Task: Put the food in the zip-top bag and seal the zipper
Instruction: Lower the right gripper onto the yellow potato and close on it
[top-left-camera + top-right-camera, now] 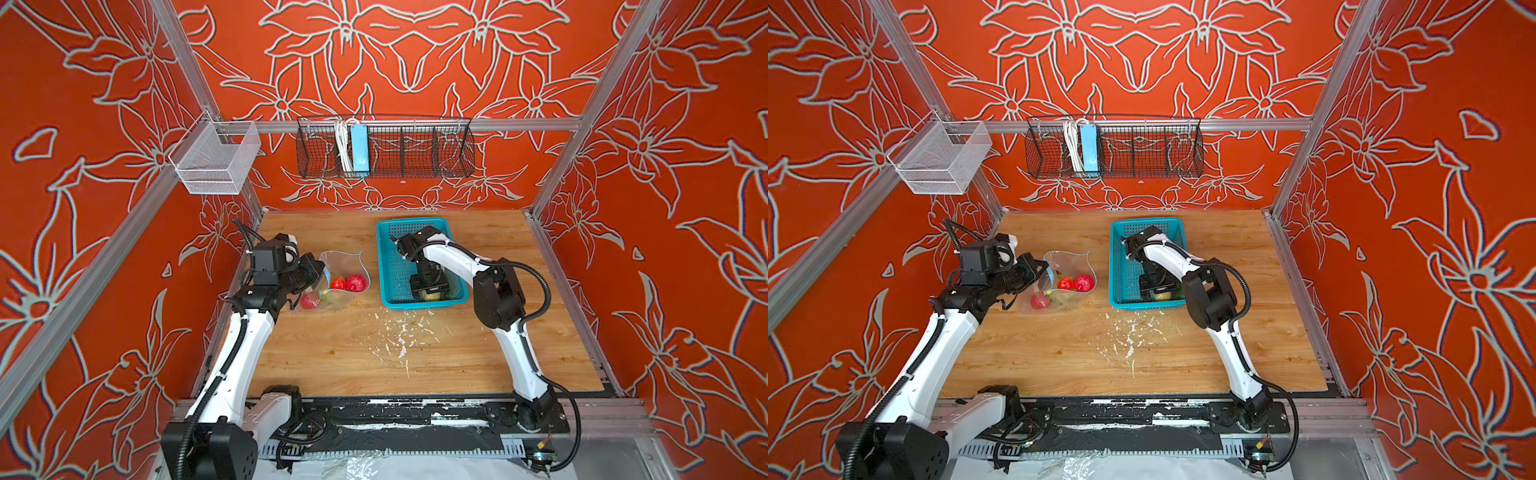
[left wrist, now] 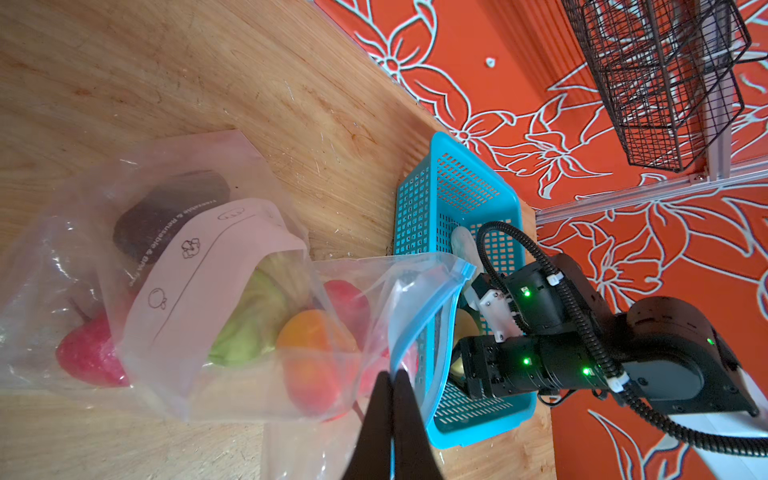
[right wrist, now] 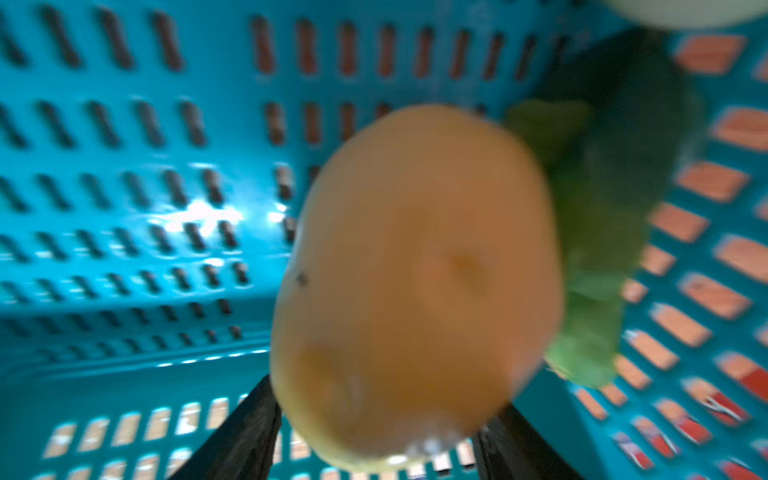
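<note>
Loading is the step in hand; the sealing is not yet begun. On the left of both top views, the left pincer (image 2: 390,376) is fully closed, pinching the thin light-blue zipper strip (image 2: 419,328) at the lip of the clear floppy zip-top bag (image 2: 199,266). The bag lies on the wooden counter (image 1: 415,353) with its mouth propped open toward the basket. Inside it show a dark avocado (image 2: 166,208), a red strawberry (image 2: 91,357), a pale green piece (image 2: 245,332) and an orange-yellow mango (image 2: 311,332).

To the right, near the bag, stands the teal perforated plastic basket (image 1: 388,249). The right pincer (image 3: 384,399) reaches down into it, jaws part-way open. Its black fingers (image 3: 249,428) sit against both flanks of the smooth yellow toy potato (image 3: 415,291). The blurred wrist view suggests a grip, though how firm I cannot tell. A green leafy cabbage (image 3: 602,249) lies just beside the potato.

The next move, I judge, calls for lifting the potato clear of the basket wall and carrying it leftward. It must then drop through the held-open mouth without dragging the lip from the left pincer.
</note>
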Available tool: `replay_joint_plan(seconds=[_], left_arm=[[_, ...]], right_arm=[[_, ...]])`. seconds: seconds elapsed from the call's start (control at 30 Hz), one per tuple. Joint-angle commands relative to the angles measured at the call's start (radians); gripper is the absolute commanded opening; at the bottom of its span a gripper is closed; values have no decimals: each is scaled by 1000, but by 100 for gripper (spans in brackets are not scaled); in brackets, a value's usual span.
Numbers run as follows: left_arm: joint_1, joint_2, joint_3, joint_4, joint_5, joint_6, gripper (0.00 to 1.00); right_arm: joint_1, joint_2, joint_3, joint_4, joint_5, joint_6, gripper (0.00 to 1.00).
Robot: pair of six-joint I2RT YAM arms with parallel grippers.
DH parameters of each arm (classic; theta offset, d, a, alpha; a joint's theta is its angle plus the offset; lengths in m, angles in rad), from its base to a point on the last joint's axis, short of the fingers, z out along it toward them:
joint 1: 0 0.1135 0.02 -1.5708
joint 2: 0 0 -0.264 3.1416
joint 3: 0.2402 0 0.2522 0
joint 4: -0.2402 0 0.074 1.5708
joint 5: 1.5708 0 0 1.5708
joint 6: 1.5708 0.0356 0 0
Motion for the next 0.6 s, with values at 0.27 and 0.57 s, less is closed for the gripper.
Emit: replay_joint_plan(seconds=[0.27,0.57], left_arm=[[8,-11,20,-17,-26,15,0],[7,-14,16,-13,-26,12,0]], right_arm=[[-6,93,141,-39,1,13,75],[-6,73,129,-37,56,36,80]])
